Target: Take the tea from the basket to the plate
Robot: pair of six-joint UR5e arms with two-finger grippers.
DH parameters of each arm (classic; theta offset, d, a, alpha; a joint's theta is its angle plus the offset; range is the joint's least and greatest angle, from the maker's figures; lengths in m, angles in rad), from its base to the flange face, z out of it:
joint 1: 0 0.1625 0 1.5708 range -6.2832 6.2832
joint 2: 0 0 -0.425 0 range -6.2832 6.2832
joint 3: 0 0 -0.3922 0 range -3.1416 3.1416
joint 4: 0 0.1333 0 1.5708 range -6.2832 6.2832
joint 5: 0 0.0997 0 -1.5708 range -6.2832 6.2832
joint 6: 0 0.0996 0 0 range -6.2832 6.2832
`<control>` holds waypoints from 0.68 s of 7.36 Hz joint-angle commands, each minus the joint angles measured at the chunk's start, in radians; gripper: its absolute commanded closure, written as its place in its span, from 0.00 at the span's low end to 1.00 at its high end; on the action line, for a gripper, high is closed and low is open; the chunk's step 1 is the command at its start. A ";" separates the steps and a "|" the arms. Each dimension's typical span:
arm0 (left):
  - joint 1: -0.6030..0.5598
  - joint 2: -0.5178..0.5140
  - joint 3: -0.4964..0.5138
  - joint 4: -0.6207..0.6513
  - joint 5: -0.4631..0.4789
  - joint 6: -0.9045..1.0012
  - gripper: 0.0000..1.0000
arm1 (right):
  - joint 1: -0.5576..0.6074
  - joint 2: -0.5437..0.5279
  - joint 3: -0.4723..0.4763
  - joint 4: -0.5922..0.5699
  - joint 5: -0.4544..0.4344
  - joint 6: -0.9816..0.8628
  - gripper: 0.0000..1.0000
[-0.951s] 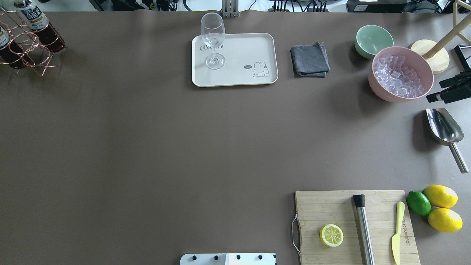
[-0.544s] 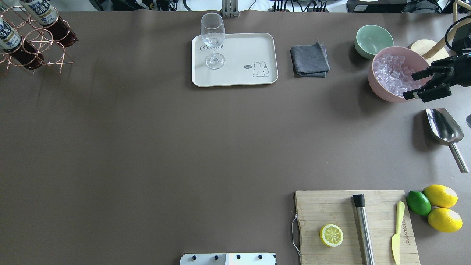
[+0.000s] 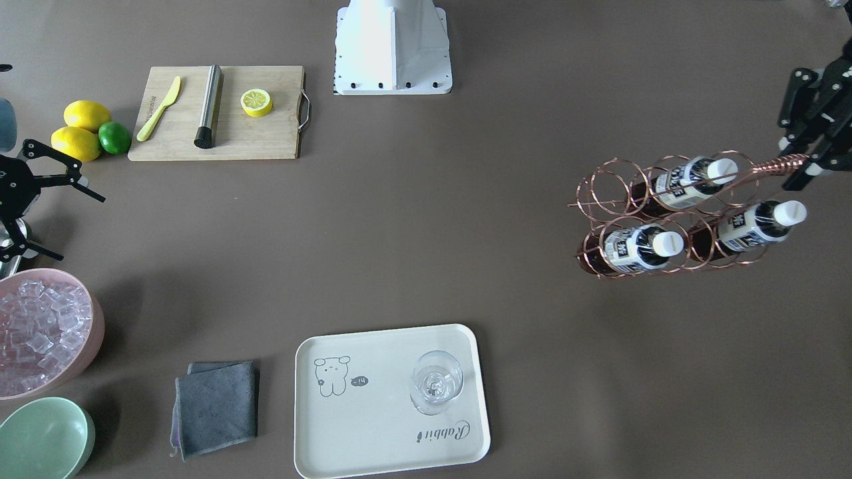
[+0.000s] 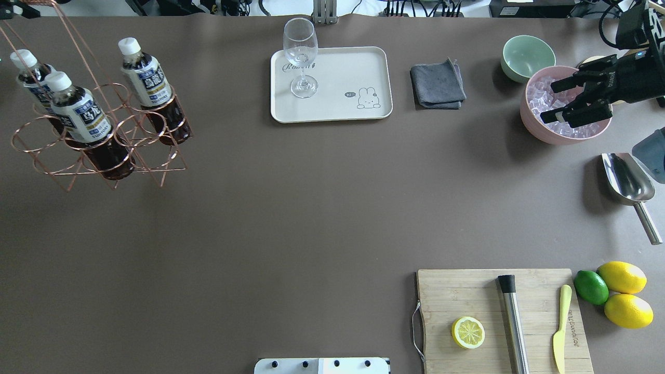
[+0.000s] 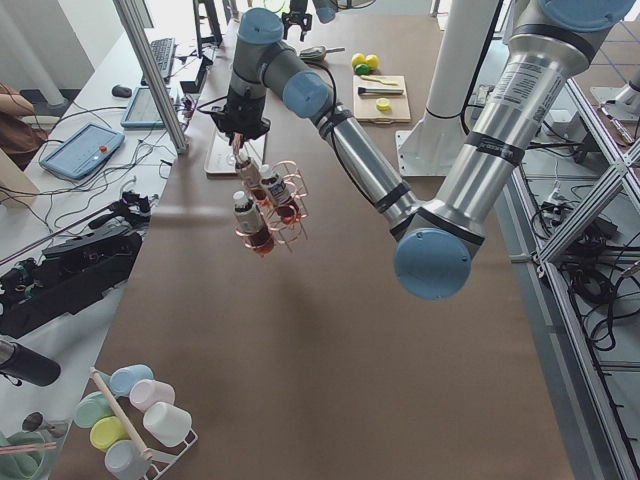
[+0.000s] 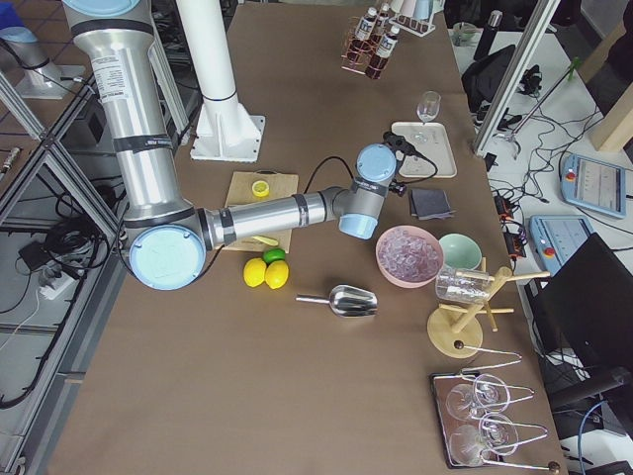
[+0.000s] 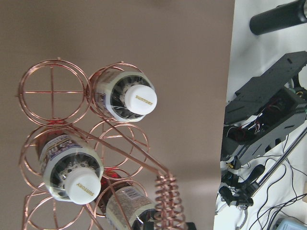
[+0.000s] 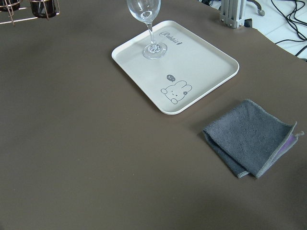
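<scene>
The copper wire basket (image 4: 98,150) hangs tilted from my left gripper (image 3: 802,163), which is shut on its coiled handle (image 7: 168,201), and in the exterior left view it is off the table (image 5: 265,215). Three tea bottles (image 4: 143,70) (image 4: 78,111) (image 4: 31,72) stand in its ring cells; their white caps show in the left wrist view (image 7: 139,98). The cream plate (image 4: 343,72) lies at the far middle of the table, well to the right of the basket; it also shows in the right wrist view (image 8: 196,60). My right gripper (image 4: 548,102) is open and empty above the pink bowl.
A stemmed glass (image 4: 300,57) stands on the plate's left part. A grey cloth (image 4: 438,84), a mint bowl (image 4: 527,56), a pink bowl of ice (image 4: 535,132) and a metal scoop (image 4: 626,179) are to the right. A cutting board (image 4: 447,296) with a lemon half, muddler and knife is near right.
The basket with its bottles has moved from the far left corner toward the table's middle and looms larger. My right gripper has moved in over the ice bowl.
</scene>
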 commanded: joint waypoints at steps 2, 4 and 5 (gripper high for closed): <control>0.376 -0.371 -0.076 0.332 0.180 -0.315 1.00 | -0.032 0.023 -0.047 0.139 -0.003 0.007 0.06; 0.485 -0.405 -0.067 0.333 0.288 -0.414 1.00 | -0.048 0.024 -0.083 0.258 0.000 0.018 0.02; 0.517 -0.428 -0.043 0.333 0.328 -0.435 1.00 | -0.073 0.024 -0.094 0.342 -0.011 0.017 0.00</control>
